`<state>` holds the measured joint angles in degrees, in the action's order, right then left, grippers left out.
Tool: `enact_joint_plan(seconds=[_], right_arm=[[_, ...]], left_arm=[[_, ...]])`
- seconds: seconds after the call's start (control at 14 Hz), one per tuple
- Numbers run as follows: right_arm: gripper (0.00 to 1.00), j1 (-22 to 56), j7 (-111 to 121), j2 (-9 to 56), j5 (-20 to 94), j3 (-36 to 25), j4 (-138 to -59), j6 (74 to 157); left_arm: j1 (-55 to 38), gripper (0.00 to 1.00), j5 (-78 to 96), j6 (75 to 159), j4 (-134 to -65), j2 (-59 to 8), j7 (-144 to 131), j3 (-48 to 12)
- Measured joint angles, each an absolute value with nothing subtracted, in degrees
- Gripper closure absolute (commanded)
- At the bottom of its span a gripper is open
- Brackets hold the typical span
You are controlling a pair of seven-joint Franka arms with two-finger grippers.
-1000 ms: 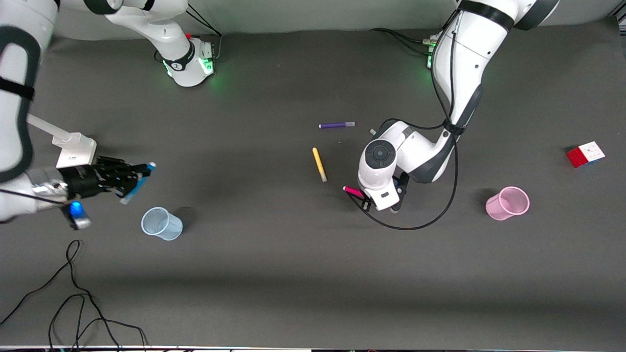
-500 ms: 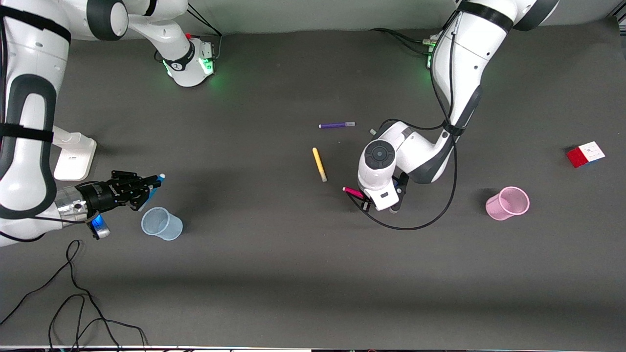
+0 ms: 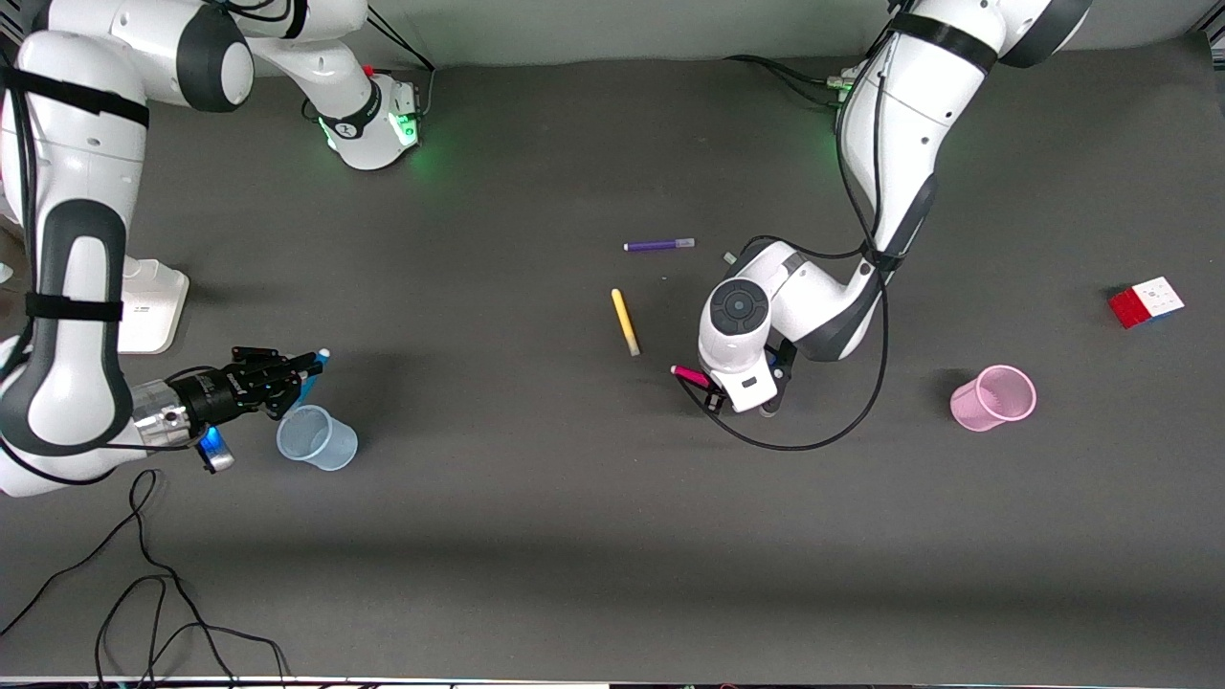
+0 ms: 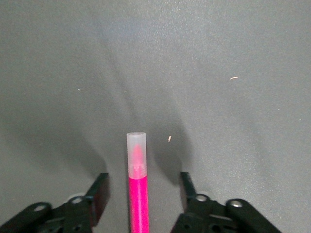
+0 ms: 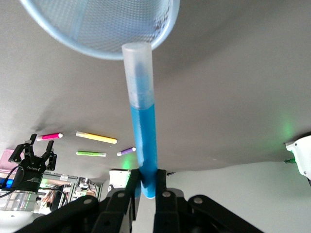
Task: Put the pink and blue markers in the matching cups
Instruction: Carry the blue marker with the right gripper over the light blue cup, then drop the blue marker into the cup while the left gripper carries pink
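My right gripper [image 3: 287, 381] is shut on the blue marker [image 3: 311, 375] and holds it in the air beside the pale blue cup [image 3: 317, 438]. In the right wrist view the blue marker [image 5: 141, 121] sticks out from the gripper [image 5: 146, 180], its pale cap just short of the blue cup's rim [image 5: 102, 29]. My left gripper [image 3: 720, 390] is open, low over the pink marker [image 3: 691, 374], which lies on the table. In the left wrist view its fingers [image 4: 99, 191] stand either side of the pink marker [image 4: 138, 187] without touching it. The pink cup [image 3: 993, 397] stands toward the left arm's end.
A yellow marker [image 3: 625, 322] and a purple marker [image 3: 658, 245] lie mid-table. A green marker [image 5: 91, 154] shows in the right wrist view. A colour cube [image 3: 1146, 301] sits near the left arm's end, a white box [image 3: 144, 306] and loose cables [image 3: 144, 593] near the right arm's end.
My right gripper has swung the blue marker toward the blue cup. The left gripper has stayed over the pink marker.
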<state>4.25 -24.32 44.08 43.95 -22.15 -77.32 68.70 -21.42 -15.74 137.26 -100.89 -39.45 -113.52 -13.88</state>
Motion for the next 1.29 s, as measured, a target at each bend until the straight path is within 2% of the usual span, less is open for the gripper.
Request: enact_joint_plan(seconds=[0.14,0.71,0.79,0.86,1.0,1.29], right_arm=[[1.0,4.16,-23.92,45.07,44.29,-22.13,-77.27,68.73],[1.0,4.17,-23.91,45.98,45.63,-21.86,-77.07,72.92],[0.94,4.17,-23.9,46.06,45.67,-21.83,-77.04,73.47],[0.67,4.17,-23.9,46.14,45.69,-21.78,-77.02,74.41],[0.02,4.17,-23.9,46.28,45.78,-21.72,-76.96,75.99],[0.0,4.11,-23.89,46.46,45.82,-21.67,-76.61,76.44]], left_arm=[[-21.42,0.92,-15.75,137.26,-100.87,-39.47,-113.52,-13.88],[-20.38,0.96,-16.13,134.91,-98.37,-37.5,-109.69,-13.68],[-19.16,0.96,-15.9,133.26,-98.01,-35.97,-107.1,-13.73],[-17.48,0.96,-14.75,131.07,-97.63,-33.96,-103.25,-13.84],[-13.72,0.96,-9.3,125.79,-97.32,-29.15,-91.94,-14.01],[-4.99,0.96,-1.34,112.43,-97.19,-20.19,-69.47,-13.98]])
